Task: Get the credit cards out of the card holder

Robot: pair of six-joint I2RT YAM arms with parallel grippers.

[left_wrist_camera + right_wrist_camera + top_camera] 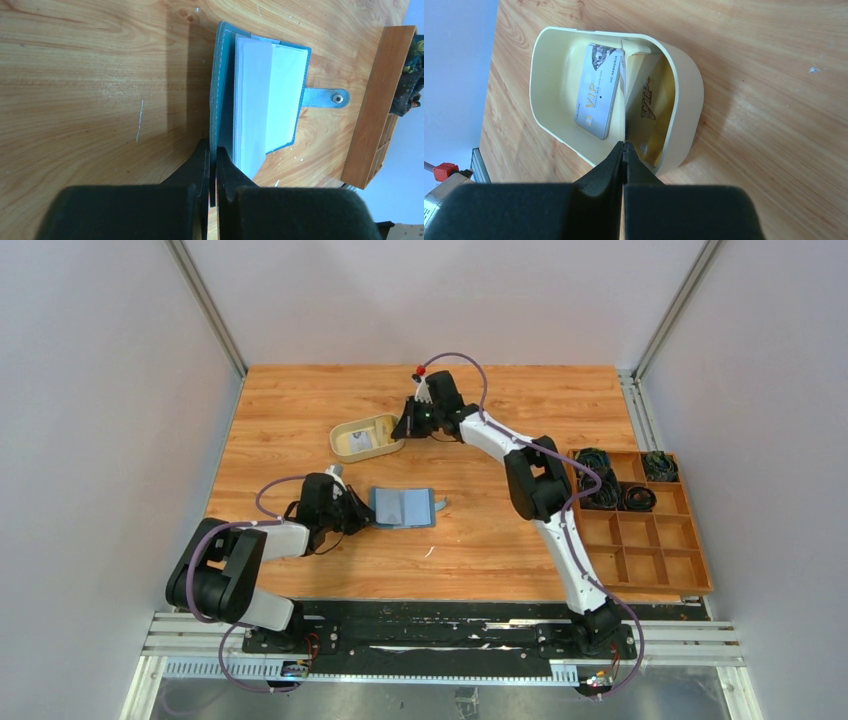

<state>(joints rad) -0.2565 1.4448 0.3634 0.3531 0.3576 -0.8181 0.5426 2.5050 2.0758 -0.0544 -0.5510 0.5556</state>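
The job looked nearly done: a pale whitish plastic card point(596, 92) lay in the tan oval tray point(684, 95), and the right pincer point(623, 147) pinched another whitish plastic card point(646, 100) on edge inside it, close to the tray's wall, not yet released. The left pincer point(212, 155) pinched the cover of the open teal-blue bifold card holder point(222, 75), at five o'clock from the tray; its pale sleeves showed no card. The wooden tabletop point(500, 400) gave room around both, with the brown compartmented wooden box point(700, 560) well apart at three o'clock.

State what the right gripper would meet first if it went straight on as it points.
Most likely the floor of the tan tray: the right gripper, shut on a whitish card, aims into it; depth is unclear.
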